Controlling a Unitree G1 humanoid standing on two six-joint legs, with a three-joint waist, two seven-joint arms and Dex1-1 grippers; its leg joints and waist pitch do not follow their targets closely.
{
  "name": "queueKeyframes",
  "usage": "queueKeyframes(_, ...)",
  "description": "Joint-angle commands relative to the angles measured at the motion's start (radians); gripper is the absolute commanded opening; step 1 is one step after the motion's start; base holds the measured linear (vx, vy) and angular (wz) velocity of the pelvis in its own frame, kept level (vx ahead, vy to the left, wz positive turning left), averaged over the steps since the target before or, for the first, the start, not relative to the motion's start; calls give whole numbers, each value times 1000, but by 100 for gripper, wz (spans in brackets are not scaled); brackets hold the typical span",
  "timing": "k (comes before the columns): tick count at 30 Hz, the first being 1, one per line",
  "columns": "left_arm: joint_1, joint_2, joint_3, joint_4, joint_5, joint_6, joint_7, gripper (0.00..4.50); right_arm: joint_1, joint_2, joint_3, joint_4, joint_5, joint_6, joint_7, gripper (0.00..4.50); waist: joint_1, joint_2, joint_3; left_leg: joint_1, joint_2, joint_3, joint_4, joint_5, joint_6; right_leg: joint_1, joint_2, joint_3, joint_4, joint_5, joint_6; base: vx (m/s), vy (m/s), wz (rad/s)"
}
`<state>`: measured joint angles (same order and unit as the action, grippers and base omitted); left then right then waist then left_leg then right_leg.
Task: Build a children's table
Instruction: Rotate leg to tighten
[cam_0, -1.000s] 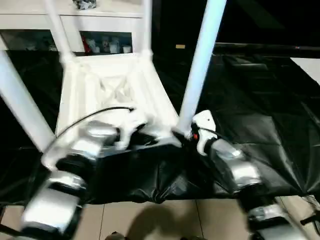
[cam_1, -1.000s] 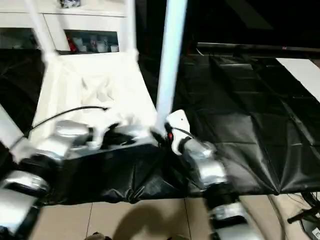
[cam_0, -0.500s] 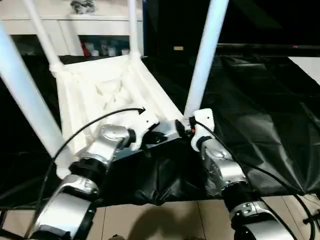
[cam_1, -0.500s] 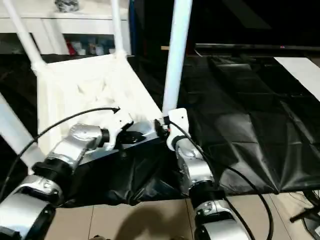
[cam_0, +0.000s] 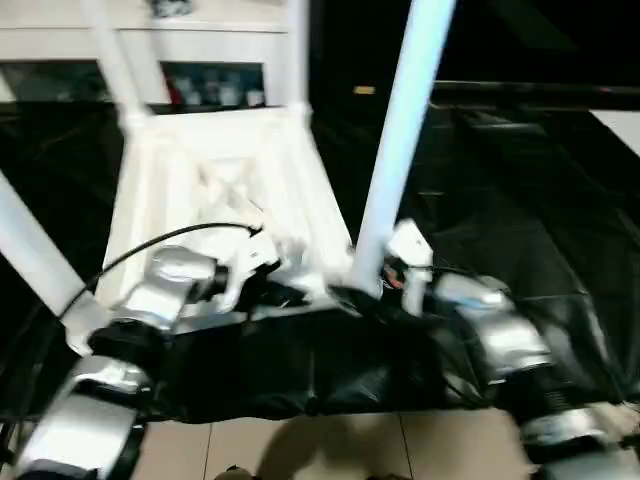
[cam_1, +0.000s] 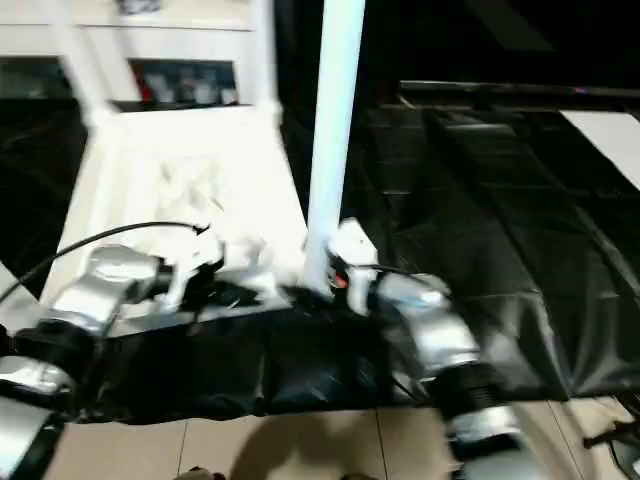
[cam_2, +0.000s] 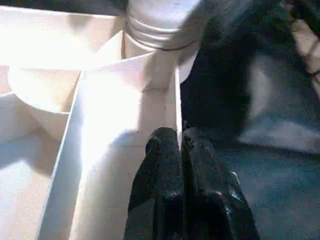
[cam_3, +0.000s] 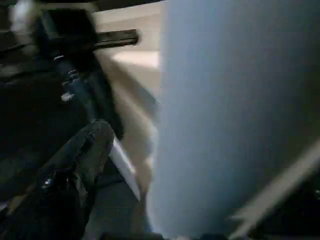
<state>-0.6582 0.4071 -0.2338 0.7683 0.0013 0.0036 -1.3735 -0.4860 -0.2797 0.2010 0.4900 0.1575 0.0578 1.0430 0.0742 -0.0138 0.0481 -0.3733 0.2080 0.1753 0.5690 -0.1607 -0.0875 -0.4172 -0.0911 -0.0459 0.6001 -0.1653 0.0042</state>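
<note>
The small white plastic children's table (cam_0: 215, 190) lay upside down on the black-sheeted work table (cam_0: 520, 200), legs pointing up. The left gripper (cam_2: 180, 142) was pressed together, pinching a thin underside rib at the near edge. The right gripper (cam_0: 372, 296) sat just beside the near-right white tubular leg (cam_0: 400, 140), the gripper's long axis nearly level; jaw state hard to tell. Open room lay to the right.

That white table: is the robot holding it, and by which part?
Yes. The left gripper pinches a thin rib on the table underside, near a leg socket. The right gripper sits by a leg; no grip shows.
</note>
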Motion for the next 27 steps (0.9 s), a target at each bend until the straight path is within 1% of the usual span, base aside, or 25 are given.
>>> queueKeyframes(1, 9, -7, -43, -9, 9, -23, -61, 0, -21, -12, 21, -12, 9, 8, 66, 413, 1, 2, -65, 12, 18, 11, -58, -243, 70, 55, -31, 26, -57, -145, -254, 0, 0, 0)
queueKeyframes(2, 7, 0, -43, -2, 10, -21, -71, 0, -32, -21, 28, -4, 10, 14, 98, 403, 5, 3, -65, 12, 18, 11, -58, -253, 63, 55, -33, 27, -58, -164, -252, 0, 0, 0)
queueKeyframes(3, 5, 11, -44, 8, 9, -24, -86, 0, -46, -33, 38, 6, 13, 26, 139, 403, 10, 2, -65, 14, 18, 11, -59, -261, 54, 54, -33, 27, -60, -186, -247, 0, 0, 0)
queueKeyframes(4, 5, 13, -43, 9, 9, -25, -90, 0, -50, -35, 42, 10, 10, 26, 147, 392, 11, 1, -64, 14, 17, 10, -60, -266, 50, 54, -33, 27, -60, -198, -244, 0, 0, 0)
queueKeyframes(5, 3, 18, -43, 14, 9, -22, -100, 0, -59, -41, 51, 23, 2, 20, 168, 382, 15, 0, -64, 15, 18, 10, -60, -267, 43, 54, -36, 28, -61, -212, -237, 0, 0, 0)
queueKeyframes(6, 0, 20, -43, 17, 10, -23, -104, 0, -70, -44, 55, 39, -2, 20, 185, 361, 14, 0, -63, 16, 18, 10, -61, -272, 38, 52, -36, 28, -62, -223, -236, 0, 0, 0)
queueKeyframes(7, -3, 23, -43, 20, 11, -21, -109, 0, -78, -45, 60, 51, -7, 16, 195, 355, 14, -8, -64, 14, 17, 10, -61, -271, 38, 53, -36, 27, -61, -228, -236, 0, 0, 0)
queueKeyframes(8, -6, 27, -44, 22, 11, -21, -114, 0, -84, -49, 65, 57, -6, 19, 211, 355, 16, -11, -64, 14, 18, 10, -61, -267, 36, 53, -38, 27, -62, -236, -231, 0, 0, 0)
queueKeyframes(9, -7, 28, -44, 23, 11, -22, -115, 0, -87, -50, 68, 59, -5, 21, 217, 350, 16, -23, -64, 12, 18, 10, -61, -257, 39, 54, -38, 27, -61, -238, -224, 0, 0, 0)
queueKeyframes(10, -10, 32, -45, 24, 11, -24, -118, 0, -91, -52, 72, 64, -3, 25, 229, 344, 19, -17, -65, 11, 18, 8, -61, -248, 37, 55, -39, 27, -58, -235, -223, 0, 0, 0)
queueKeyframes(11, -12, 33, -44, 25, 11, -26, -119, 0, -93, -52, 72, 66, -2, 26, 233, 332, 19, -12, -65, 15, 20, 9, -62, -245, 35, 51, -38, 27, -58, -222, -227, 0, 0, 0)
queueKeyframes(12, -15, 36, -43, 27, 11, -28, -116, 0, -97, -49, 73, 73, -2, 29, 239, 313, 18, -17, -65, 14, 20, 9, -62, -248, 34, 51, -36, 26, -56, -207, -231, 0, 0, 0)
queueKeyframes(13, -17, 37, -42, 29, 11, -30, -116, 0, -98, -47, 72, 76, -2, 29, 243, 313, 18, -17, -65, 14, 20, 9, -62, -248, 34, 51, -36, 26, -56, -207, -231, 0, 0, 0)
queueKeyframes(14, -18, 38, -42, 32, 11, -33, -118, 0, -101, -46, 72, 82, -2, 29, 249, 309, 19, -21, -65, 15, 19, 10, -61, -246, 36, 51, -37, 26, -56, -204, -233, 0, 0, 0)
queueKeyframes(15, -18, 40, -39, 35, 10, -35, -117, 0, -101, -45, 77, 89, -5, 28, 259, 301, 20, -23, -65, 15, 20, 10, -61, -250, 36, 51, -38, 26, -56, -211, -232, 0, 0, 0)
queueKeyframes(18, -17, 41, -37, 37, 9, -33, -117, 0, -99, -43, 82, 99, -9, 25, 267, 267, 22, -22, -64, 15, 20, 11, -62, -256, 31, 50, -38, 27, -57, -216, -229, 0, 0, 0)
queueKeyframes(20, -16, 41, -37, 38, 11, -35, -114, 0, -94, -40, 83, 101, -11, 21, 267, 264, 23, -24, -64, 16, 20, 10, -62, -261, 27, 50, -39, 27, -58, -226, -227, 0, 0, 0)
queueKeyframes(21, -15, 42, -39, 39, 11, -35, -113, 0, -88, -39, 84, 97, -11, 20, 268, 256, 24, -23, -64, 16, 20, 10, -62, -259, 26, 51, -38, 27, -58, -225, -225, 0, 0, 0)
queueKeyframes(22, -14, 42, -39, 41, 11, -38, -111, 0, -84, -39, 85, 94, -11, 20, 269, 231, 25, -20, -64, 15, 20, 10, -63, -258, 24, 51, -38, 27, -58, -219, -225, 0, 0, 0)
queueKeyframes(24, -16, 40, -37, 46, 9, -39, -109, 0, -73, -39, 86, 85, -11, 21, 268, 227, 25, -20, -65, 16, 19, 10, -62, -257, 23, 51, -38, 27, -57, -210, -227, 0, 0, 0)
queueKeyframes(25, -17, 40, -37, 48, 9, -40, -108, 0, -71, -39, 86, 84, -12, 21, 268, 215, 26, -18, -65, 16, 19, 9, -62, -260, 23, 52, -37, 27, -57, -210, -227, 0, 0, 0)
queueKeyframes(27, -17, 40, -37, 49, 10, -40, -108, 0, -69, -38, 86, 83, -11, 22, 267, 206, 26, -20, -65, 17, 19, 9, -62, -261, 22, 52, -37, 27, -57, -209, -228, 0, 0, 0)
